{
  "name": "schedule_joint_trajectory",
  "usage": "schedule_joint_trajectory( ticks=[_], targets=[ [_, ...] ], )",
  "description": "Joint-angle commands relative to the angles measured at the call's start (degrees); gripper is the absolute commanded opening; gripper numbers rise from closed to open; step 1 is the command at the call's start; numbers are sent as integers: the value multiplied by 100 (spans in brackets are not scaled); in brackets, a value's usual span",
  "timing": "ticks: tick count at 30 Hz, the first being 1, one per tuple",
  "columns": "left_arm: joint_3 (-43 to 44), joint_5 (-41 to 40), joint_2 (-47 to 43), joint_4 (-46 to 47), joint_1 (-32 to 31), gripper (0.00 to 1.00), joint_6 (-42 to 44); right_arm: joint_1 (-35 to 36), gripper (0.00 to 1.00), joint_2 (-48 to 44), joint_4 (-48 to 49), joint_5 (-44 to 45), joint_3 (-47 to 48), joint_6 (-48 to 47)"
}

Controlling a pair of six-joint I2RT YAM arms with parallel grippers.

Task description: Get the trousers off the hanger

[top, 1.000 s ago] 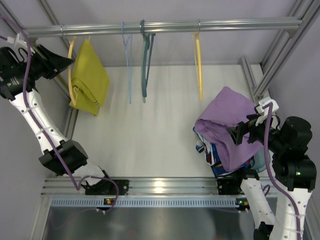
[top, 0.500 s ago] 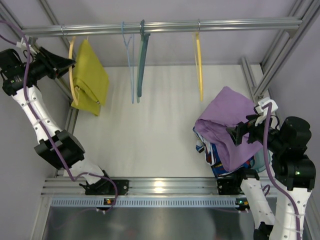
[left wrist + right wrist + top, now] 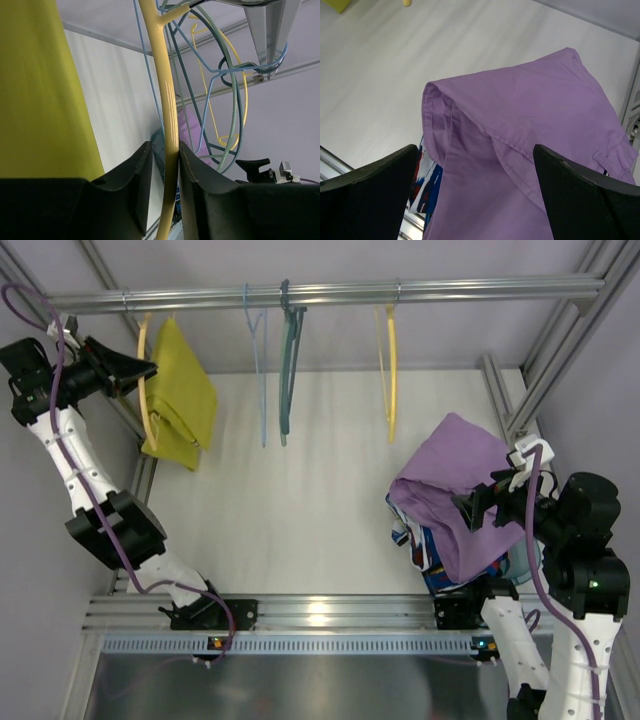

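A white worktop (image 3: 300, 520) lies inside an aluminium frame, with grey walls behind and a metal rail (image 3: 330, 292) running across the far side. At the far left of that rail hang the trousers (image 3: 180, 390), mustard-yellow and folded over the hanger (image 3: 141, 390), a thin yellow one whose arm curves down along the left edge of the cloth. The garment hangs clear above the worktop.

The left pincer (image 3: 138, 368) reaches in from the far left and straddles that hanger arm. In the left wrist view its jaws are narrow, with the yellow arm running straight up between the two black fingers (image 3: 135, 190). A sliver of gap shows between the arm and the left-hand finger. I cannot tell whether the other finger touches it. The mustard cloth fills the left of that view, just beside the finger.

Further right on the rail hang a light blue hanger (image 3: 258, 370) and a dark teal hanger (image 3: 290, 370) close together, then a plain yellow hanger (image 3: 388, 370) well apart from them, all bare.

At the near right, a purple garment (image 3: 450, 470) lies heaped over a blue, red and white printed cloth (image 3: 425, 565). The right pincer (image 3: 463, 512) hangs just above the purple heap with its jaws spread wide, nothing between them, and its fingers apart from the cloth.
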Motion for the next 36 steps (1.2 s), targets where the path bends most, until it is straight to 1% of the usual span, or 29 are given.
schedule_joint_trajectory(
  ticks=[1,2,5,8,9,13,16,19,20,21,22,23,24,25,26,27,29,36],
  targets=[
    [268,232,-4,281,-74,31,35,-100,99,53,270,-90,56,43],
    [294,232,4,273,-83,26,26,-100,100,53,270,-99,56,43],
    [417,285,-13,273,-101,19,18,-100,99,62,270,-108,56,52],
    [575,241,-83,273,-92,6,44,-109,99,62,279,-125,47,52],
    [593,232,-136,273,-101,0,87,-109,99,62,287,-125,38,52],
    [769,162,-250,290,-92,0,62,-109,99,79,296,-134,38,60],
    [787,74,-390,632,-92,0,-280,-109,99,53,305,-143,29,52],
    [708,-40,-540,1317,-101,0,-904,-109,99,62,322,-160,21,60],
    [655,-145,-680,1927,-101,0,-1323,-109,99,70,331,-152,12,60],
    [333,-189,-803,2438,-92,0,-1658,-109,99,62,331,-160,12,60],
    [43,-216,-935,3166,-92,0,-2148,-109,99,53,331,-161,3,60],
    [-456,-364,-1267,5949,-92,0,-3859,-109,99,44,340,-161,-6,60],
    [-1305,-531,-1383,7229,-92,0,-4885,-109,99,35,349,-152,-14,60],
    [-1496,-680,-1428,8173,-92,0,-5696,-109,99,18,349,-152,-23,52],
    [-1490,-760,-1385,8339,-127,0,-6252,-109,100,9,323,-143,-23,52],
    [-1429,-839,-1349,8341,-179,0,-6336,-109,99,0,323,-143,-23,34],
    [-1235,-875,-1314,8341,-276,0,-6320,-109,99,-35,279,-125,-15,-1],
    [-1138,-1051,-1349,8332,-303,0,-6398,-109,99,-70,261,-143,-50,-45]
  ],
)
